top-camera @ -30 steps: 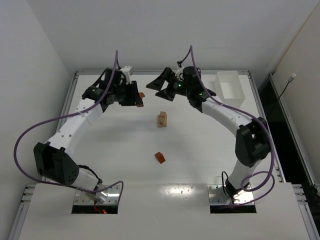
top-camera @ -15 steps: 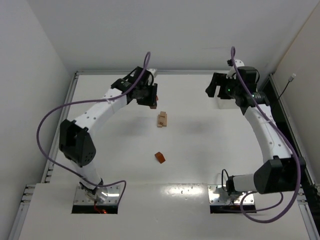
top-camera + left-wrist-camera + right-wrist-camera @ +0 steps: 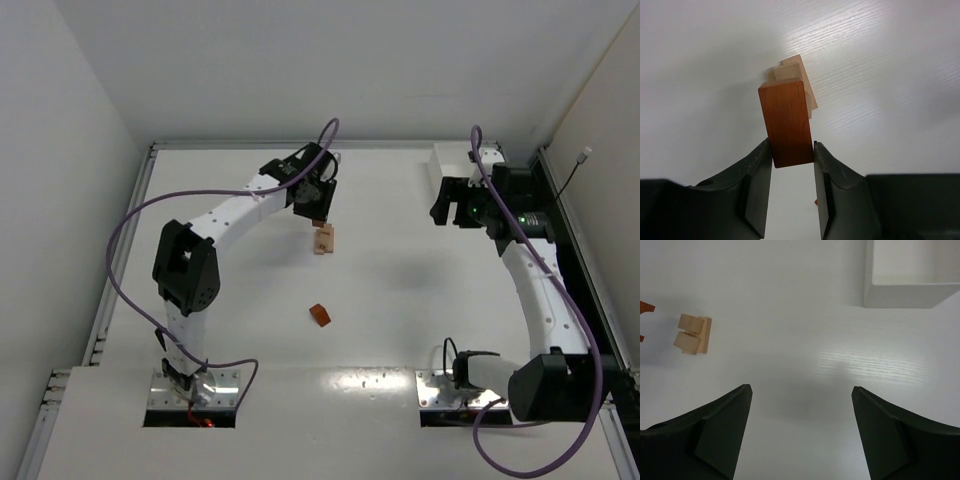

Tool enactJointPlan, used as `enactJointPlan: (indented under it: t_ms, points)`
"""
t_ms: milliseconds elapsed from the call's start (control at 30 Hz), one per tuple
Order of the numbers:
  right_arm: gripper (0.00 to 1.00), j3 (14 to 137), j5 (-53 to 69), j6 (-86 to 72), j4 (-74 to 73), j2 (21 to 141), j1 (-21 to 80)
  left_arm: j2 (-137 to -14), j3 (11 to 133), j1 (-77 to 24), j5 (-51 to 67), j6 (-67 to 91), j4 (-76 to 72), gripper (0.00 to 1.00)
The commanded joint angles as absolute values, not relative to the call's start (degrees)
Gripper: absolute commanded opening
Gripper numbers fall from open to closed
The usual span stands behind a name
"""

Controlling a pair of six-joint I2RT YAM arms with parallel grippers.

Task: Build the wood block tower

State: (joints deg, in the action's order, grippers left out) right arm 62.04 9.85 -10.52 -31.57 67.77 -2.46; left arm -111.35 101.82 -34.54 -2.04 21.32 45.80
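Both arms have swung since the earlier frames. The left arm has come in from the far left, and the left tool [image 3: 318, 203] now hangs just over the far edge of the tan block stack [image 3: 324, 240]. The right arm has pulled away from the stack, and the right tool [image 3: 446, 205] now sits well to the right of it.

Left tool: narrow, clamped on a reddish-orange block [image 3: 786, 122]. The block is held by its two long sides and its free end points away from the fingers. From the wrist view the block lines up with the stack and covers most of it. Whether the two touch cannot be told.

Right tool: jaws stand wide, with only bare counter [image 3: 805, 340] between them.

Tan block stack: a few pale wooden pieces piled together near the middle of the counter, with small offsets between them, so that steps show at the edges.

Loose reddish-orange piece [image 3: 319, 314]: lies on the counter on the near side of the stack, well apart from it.

White tray [image 3: 905, 295]: stands to the right of the stack and slightly farther back. In the top view it is partly hidden behind the right arm.
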Motion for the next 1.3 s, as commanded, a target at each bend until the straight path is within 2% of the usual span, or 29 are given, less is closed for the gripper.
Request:
enactJointPlan:
  t_ms: [0,533,1267]
  points:
    - [0.78,61.8,12.1,-10.8,-29.9,66.8,-3.0,-112.1,101.6,-36.2,-4.6,19.9,45.7,0.00]
    - [0.77,60.7,14.3,-12.5,-28.8,66.3,-3.5,-115.8,99.1,-37.4,-6.0,21.2,44.1,0.00]
    - [0.77,58.1,16.5,-13.5,-27.2,65.7,-4.6,-119.1,103.1,-37.9,-6.8,23.3,43.6,0.00]
